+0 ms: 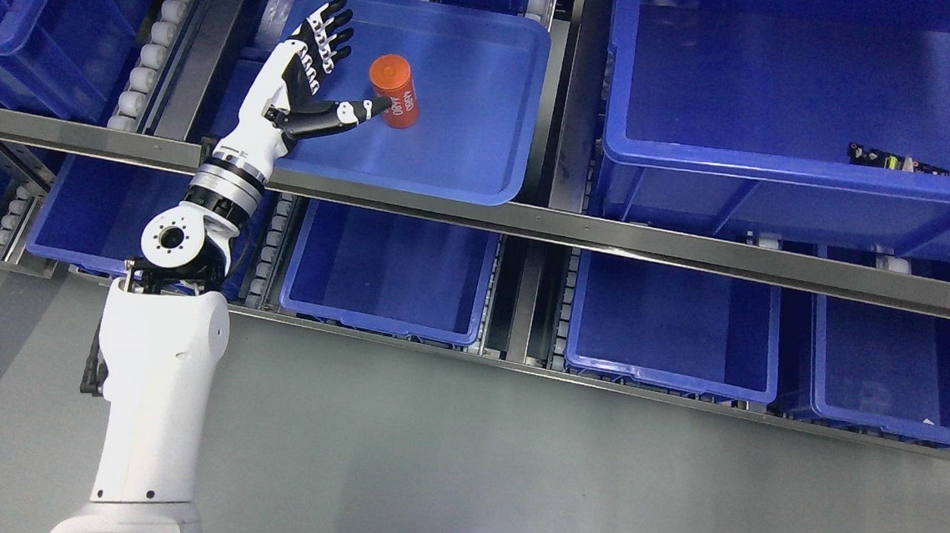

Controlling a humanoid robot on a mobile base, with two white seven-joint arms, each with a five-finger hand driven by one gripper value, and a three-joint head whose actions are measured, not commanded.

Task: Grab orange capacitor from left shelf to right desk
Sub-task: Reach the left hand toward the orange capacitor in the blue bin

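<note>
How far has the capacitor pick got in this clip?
Done: the left robot hand has reached into the blue tray. In hand: fingers spread, thumb tip at the orange capacitor, no grasp yet. Left: gripping, lifting and carrying it to the desk.

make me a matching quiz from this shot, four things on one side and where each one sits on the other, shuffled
Things:
1. capacitor
2. left robot hand
3. small part
4. tray

Places:
A. big bin at upper right
B. on the upper shelf, left of the big bin
C. standing in the tray
D. open over the tray's left side, thumb tip by the capacitor

Pairs: 1-C, 2-D, 3-A, 4-B
</note>
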